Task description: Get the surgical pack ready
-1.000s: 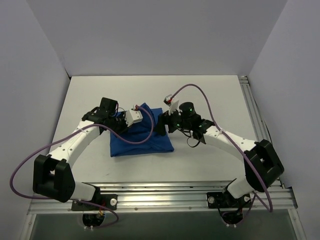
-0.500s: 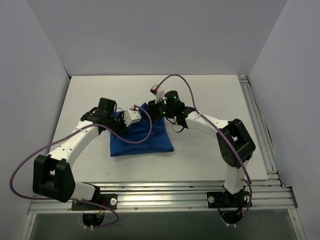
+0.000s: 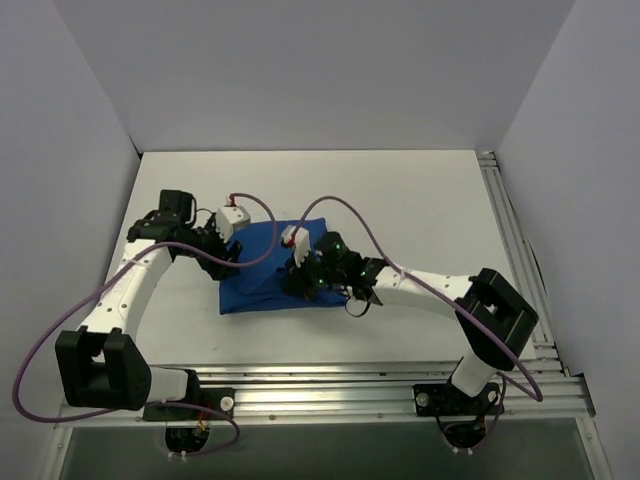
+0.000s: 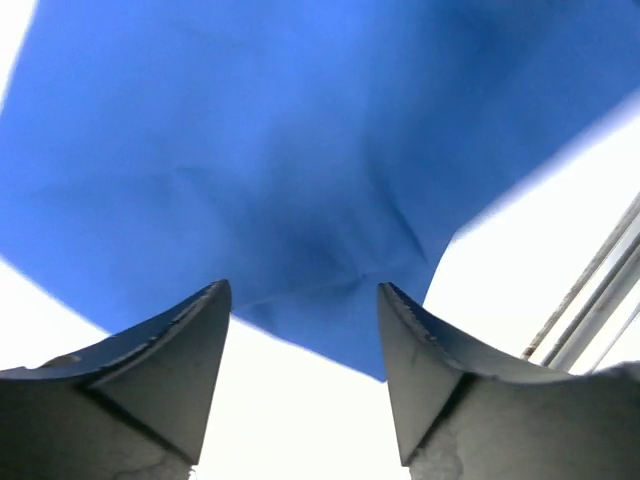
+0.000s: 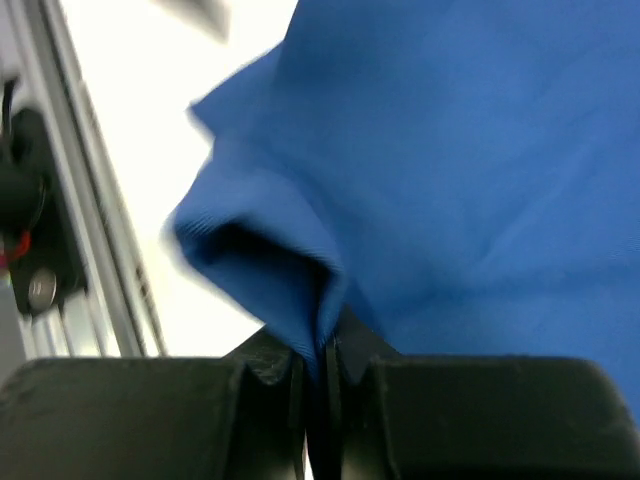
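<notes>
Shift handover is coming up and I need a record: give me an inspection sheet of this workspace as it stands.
Surface: white table, no stains seen.
Job's things: blue drape bundled mid-table; tray, instruments, sachets and gauze not visible.
Clutter: nothing seen.
Claws: left claw open, facing the drape, holding nothing; right claw shut on a drape fold.
Cables: purple cables loop along both arms, one arcing over the drape.
Surroundings: white walls; metal rails at near and right edges.
</notes>
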Controlling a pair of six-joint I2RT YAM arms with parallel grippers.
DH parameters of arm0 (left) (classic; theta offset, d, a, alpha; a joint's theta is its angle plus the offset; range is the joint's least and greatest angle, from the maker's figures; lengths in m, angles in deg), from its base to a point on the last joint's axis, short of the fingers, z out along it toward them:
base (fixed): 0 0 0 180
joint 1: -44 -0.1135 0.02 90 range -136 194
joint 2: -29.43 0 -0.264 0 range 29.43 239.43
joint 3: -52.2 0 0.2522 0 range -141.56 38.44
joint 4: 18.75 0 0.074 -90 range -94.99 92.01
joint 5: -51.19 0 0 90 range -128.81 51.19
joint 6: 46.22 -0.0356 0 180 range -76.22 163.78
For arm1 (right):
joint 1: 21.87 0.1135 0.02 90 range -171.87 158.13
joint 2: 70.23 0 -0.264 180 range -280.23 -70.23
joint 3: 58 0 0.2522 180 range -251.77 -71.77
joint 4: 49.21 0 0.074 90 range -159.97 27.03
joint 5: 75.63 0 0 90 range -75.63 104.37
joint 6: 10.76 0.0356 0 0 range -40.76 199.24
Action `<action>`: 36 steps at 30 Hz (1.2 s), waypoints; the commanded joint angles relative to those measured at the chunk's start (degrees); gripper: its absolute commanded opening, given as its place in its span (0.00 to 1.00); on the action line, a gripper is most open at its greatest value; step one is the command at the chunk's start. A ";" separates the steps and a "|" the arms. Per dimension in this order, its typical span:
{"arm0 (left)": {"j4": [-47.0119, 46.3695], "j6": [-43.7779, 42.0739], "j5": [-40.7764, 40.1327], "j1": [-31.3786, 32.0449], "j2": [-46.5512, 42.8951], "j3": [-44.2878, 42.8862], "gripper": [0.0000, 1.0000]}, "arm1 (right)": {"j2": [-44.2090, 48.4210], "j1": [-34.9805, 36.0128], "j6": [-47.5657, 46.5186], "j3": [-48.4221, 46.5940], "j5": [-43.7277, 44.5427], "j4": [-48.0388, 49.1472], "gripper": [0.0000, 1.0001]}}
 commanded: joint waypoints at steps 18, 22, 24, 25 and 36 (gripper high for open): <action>-0.15 19.81 -7.49 -8.95 16.76 -10.30 0.79 | 14.32 16.88 1.16 7.65 21.24 -13.32 0.61; -1.12 20.16 -6.80 -8.95 16.94 -8.90 0.77 | 22.15 12.32 5.64 6.77 17.48 -11.04 0.80; -1.73 20.69 -6.18 -8.95 16.86 -8.54 0.76 | 23.12 9.24 7.48 7.29 14.14 -9.82 0.85; -2.00 20.69 -5.92 -9.04 16.77 -8.19 0.75 | 23.74 6.44 8.02 7.90 13.86 -9.46 0.85; -4.46 21.39 -3.54 -8.95 16.06 -7.66 0.52 | 15.76 -9.14 21.29 13.27 12.90 -3.40 0.70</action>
